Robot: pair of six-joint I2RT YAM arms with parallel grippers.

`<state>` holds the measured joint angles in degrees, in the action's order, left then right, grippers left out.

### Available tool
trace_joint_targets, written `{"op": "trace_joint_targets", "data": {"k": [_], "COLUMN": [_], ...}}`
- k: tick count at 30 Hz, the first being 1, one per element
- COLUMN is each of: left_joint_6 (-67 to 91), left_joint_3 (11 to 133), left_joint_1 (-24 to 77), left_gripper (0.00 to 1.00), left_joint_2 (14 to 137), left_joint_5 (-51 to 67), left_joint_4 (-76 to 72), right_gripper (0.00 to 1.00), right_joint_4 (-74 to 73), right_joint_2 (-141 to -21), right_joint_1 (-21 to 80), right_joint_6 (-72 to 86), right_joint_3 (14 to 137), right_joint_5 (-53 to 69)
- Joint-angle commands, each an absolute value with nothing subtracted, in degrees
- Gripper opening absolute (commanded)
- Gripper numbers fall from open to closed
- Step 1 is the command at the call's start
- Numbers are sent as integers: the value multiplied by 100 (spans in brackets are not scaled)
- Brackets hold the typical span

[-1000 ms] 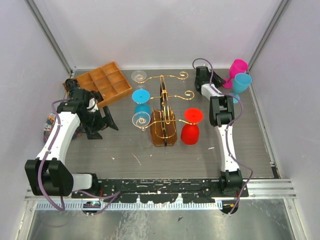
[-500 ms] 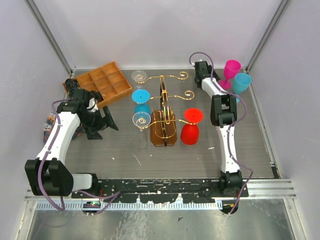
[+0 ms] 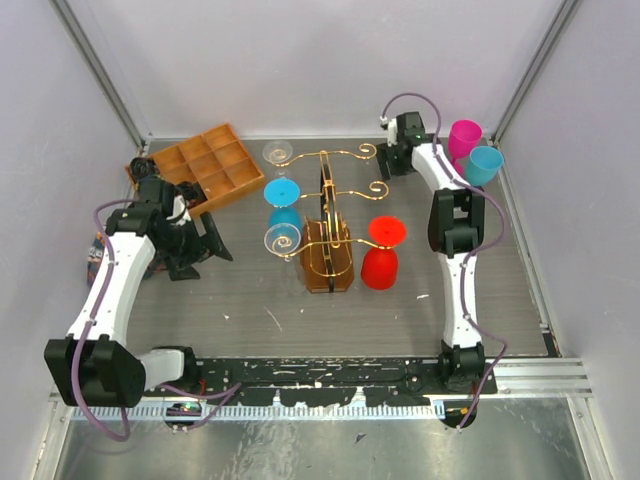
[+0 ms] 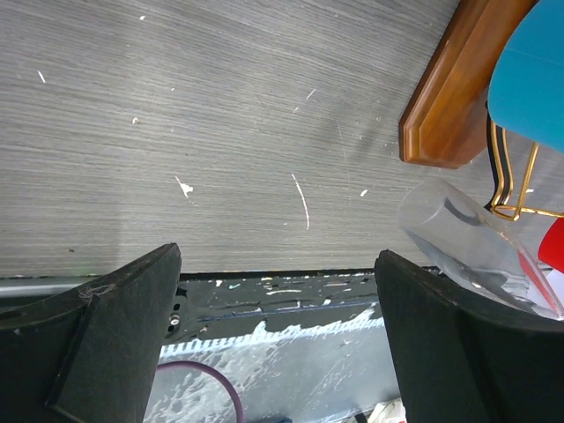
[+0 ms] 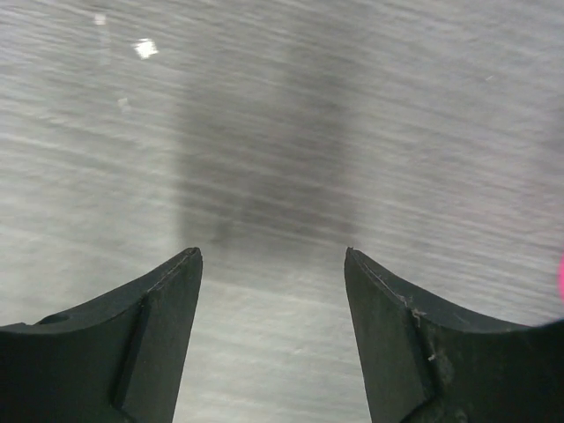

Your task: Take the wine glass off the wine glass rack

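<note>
Your left gripper (image 3: pixel 213 240) sits between the left edge of the bench and the gold rack (image 3: pixel 328 225). Its fingers are wide apart, with nothing in them. Your right gripper (image 3: pixel 386 160) is by the far edge, also wide open and holding nothing. The rack stands in the middle of the bench. A red glass (image 3: pixel 382 252) hangs on its right side. A blue glass (image 3: pixel 283 200) hangs on its left.

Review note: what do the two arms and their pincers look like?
The left arm and the right arm both have white links with black joints and black bases. A thin purple cable loops along each arm. The left pincer and the right pincer have broad matte-black fingers with blunt, angled tips.
</note>
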<state>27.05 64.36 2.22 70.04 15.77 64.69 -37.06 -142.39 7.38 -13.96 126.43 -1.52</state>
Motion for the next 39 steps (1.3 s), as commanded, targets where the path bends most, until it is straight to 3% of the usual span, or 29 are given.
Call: {"op": "trace_joint_targets", "data": {"k": [1,7,15,24,34,39], "left_joint_6": [2761,2767,2762,2804,2812,2788], "left_joint_3": [6667,6597,6593,6648,6578,6552], "left_joint_1": [196,193,193,196,198,193], "left_gripper": [98,98,98,98,98,98], "left_joint_2": [6733,6318,6068,5978,6017,6028], "left_joint_5": [1577,1497,1465,1527,1645,1666], "left_joint_4": [6618,6642,6760,6744,6633,6636], "right_gripper": [68,38,23,33,35,36], "right_joint_4": [-4215,-4531,-4730,-5051,-5011,-5036], "right_joint_2": [-13302,-12380,-10291,-7860,-6460,-6169], "right_joint_1": [360,176,175,163,167,166], "right_joint_6": [74,543,1285,2207,2612,2637], "right_joint_3": [12982,12910,11566,9582,7762,7510], "right_joint_5": [1436,1850,1993,3220,3835,3751]}}
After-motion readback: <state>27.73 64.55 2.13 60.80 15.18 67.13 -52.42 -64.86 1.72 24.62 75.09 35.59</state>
